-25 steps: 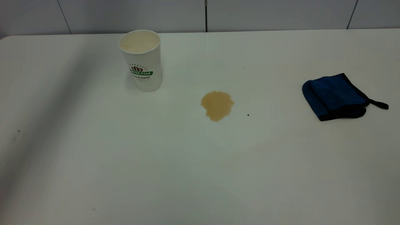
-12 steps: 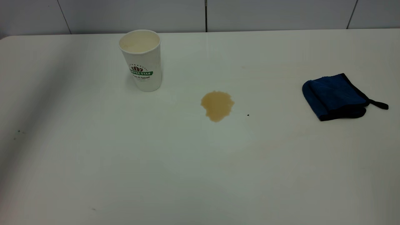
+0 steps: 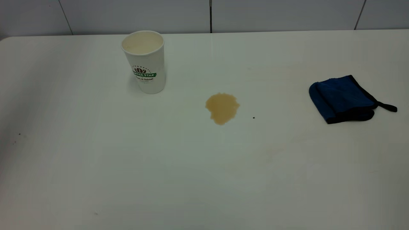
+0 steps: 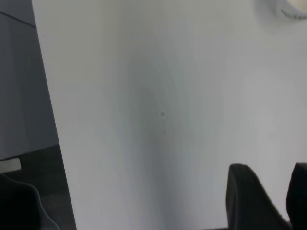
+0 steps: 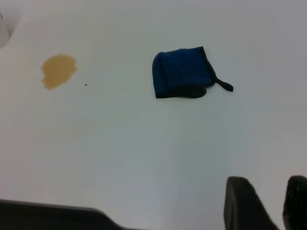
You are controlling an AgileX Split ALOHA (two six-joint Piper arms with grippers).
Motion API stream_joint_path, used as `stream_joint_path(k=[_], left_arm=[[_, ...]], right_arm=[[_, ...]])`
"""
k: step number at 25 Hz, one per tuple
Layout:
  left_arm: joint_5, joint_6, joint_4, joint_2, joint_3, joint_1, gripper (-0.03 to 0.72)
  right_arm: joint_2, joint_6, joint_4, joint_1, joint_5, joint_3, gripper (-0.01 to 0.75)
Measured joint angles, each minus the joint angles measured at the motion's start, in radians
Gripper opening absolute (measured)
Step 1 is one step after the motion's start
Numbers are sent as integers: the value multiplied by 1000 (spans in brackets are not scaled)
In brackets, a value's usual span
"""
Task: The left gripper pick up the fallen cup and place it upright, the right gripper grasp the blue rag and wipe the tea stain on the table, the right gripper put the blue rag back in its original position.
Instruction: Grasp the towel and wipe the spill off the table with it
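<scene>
The cup (image 3: 145, 62) stands upright at the back left of the table (image 3: 159, 166), its mouth up; a bit of its base (image 4: 290, 8) shows in the left wrist view. The tea stain (image 3: 222, 107) (image 5: 58, 70) is a light-brown puddle near the table's middle. The blue rag (image 3: 343, 99) (image 5: 181, 73) lies folded at the right, untouched. Neither arm shows in the exterior view. My left gripper (image 4: 271, 167) hovers open over bare table near the left edge, holding nothing. My right gripper (image 5: 267, 179) is open and empty, well short of the rag.
A tiny black speck (image 3: 253, 117) lies just right of the stain. The table's left edge (image 4: 48, 120) drops to a dark floor in the left wrist view. A grey tiled wall (image 3: 211, 14) runs behind the table.
The shadow over the table's left side has shrunk toward the left edge. Cup, stain and rag have not moved.
</scene>
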Motion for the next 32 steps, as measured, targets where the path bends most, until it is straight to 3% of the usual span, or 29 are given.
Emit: stream_joint_path(k=[10,15,22,32], left_arm=[[0,-174,4,-363,651,1,241],[-61,-186,-8,-571,863,86,241],[-82,-188,-38,-927,963,246,241],[-61,-182,-62,-1322,981,278,241]], right_arm=[[0,0,0,0,0,0,242],[0,0,0,0,0,0,242],[0,0,0,0,0,0,242],[0,0,0,0,0,0,242]])
